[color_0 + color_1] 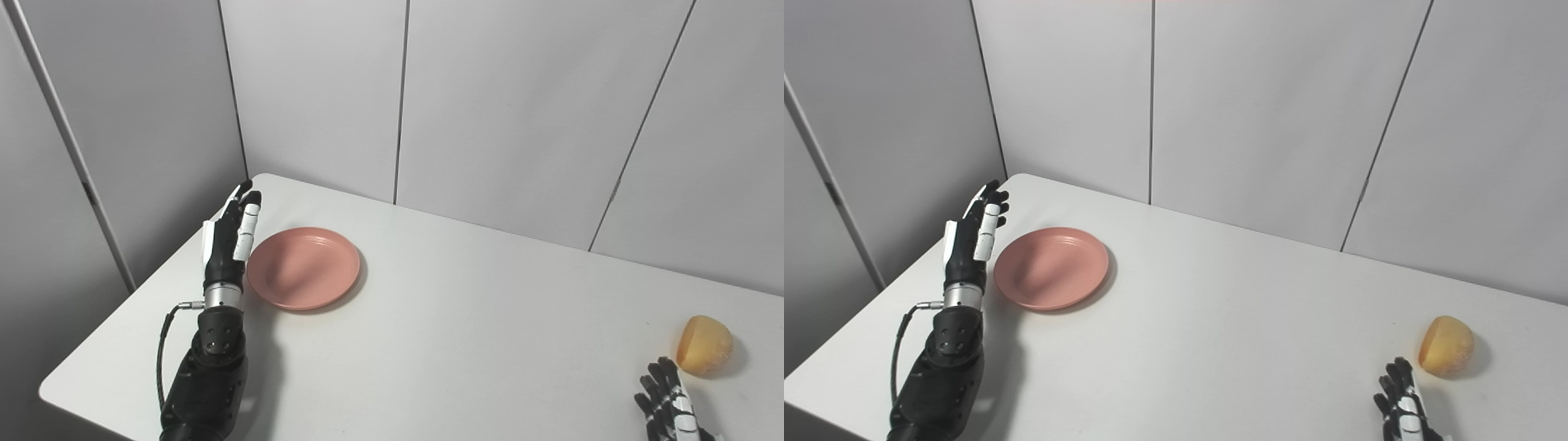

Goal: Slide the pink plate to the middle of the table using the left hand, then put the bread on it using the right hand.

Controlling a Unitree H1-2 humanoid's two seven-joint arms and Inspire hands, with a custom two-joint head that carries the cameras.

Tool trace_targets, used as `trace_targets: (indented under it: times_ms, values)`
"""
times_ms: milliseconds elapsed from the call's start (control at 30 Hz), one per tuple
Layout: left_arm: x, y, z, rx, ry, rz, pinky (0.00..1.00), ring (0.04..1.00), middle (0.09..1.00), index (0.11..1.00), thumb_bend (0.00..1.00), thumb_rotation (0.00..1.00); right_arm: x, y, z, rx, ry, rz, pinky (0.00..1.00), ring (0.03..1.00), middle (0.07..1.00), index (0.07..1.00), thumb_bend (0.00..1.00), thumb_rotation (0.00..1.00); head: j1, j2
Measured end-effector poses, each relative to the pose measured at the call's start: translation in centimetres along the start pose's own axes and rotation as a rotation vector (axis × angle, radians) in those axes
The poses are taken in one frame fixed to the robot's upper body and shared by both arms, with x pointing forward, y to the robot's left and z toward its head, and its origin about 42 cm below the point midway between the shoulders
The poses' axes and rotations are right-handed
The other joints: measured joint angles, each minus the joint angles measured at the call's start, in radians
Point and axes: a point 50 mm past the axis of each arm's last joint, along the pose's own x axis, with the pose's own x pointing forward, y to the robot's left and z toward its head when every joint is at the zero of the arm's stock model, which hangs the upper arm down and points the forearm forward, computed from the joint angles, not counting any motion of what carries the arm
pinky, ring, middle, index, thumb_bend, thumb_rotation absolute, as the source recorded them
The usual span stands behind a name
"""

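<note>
Right hand (pixel 667 401) seen at bottom edge, fingers spread, nothing held, just short of the bread (pixel 704 353), no contact. Bread lies near the table's (pixel 465 331) right end. Left hand (pixel 231 236) is held edge-on with fingers extended and released, just beside the pink plate's (pixel 303 267) left rim; contact can't be confirmed. Plate sits left of centre.

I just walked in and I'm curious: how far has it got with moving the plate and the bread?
Nothing looks finished yet. The pink plate sits toward the table's left side, not the middle. The left hand stands open, edge-on beside the plate's left rim, apparently ready to push it. The bread lies at the far right, off the plate, with the right hand open just short of it. Both the slide and the placing remain.
</note>
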Motion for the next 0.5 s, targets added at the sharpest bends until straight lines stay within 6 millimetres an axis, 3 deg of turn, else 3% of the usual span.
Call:
trace_targets:
  times_ms: [300,500]
  values:
    - [0.5,0.3,-1.8,-0.015,0.077,-0.013,0.86,0.870,0.870,0.861,0.77,1.00,0.0,0.1,0.2,0.000,-0.008,0.001,1.00,1.000,1.000,1.000,0.35,0.99,0.003,0.002]
    - [0.7,0.1,-2.0,-0.045,0.092,-0.024,0.87,0.877,0.882,0.872,0.77,1.00,-0.1,0.1,0.6,-0.002,-0.023,0.003,1.00,1.000,1.000,1.000,0.35,0.99,-0.003,0.011]
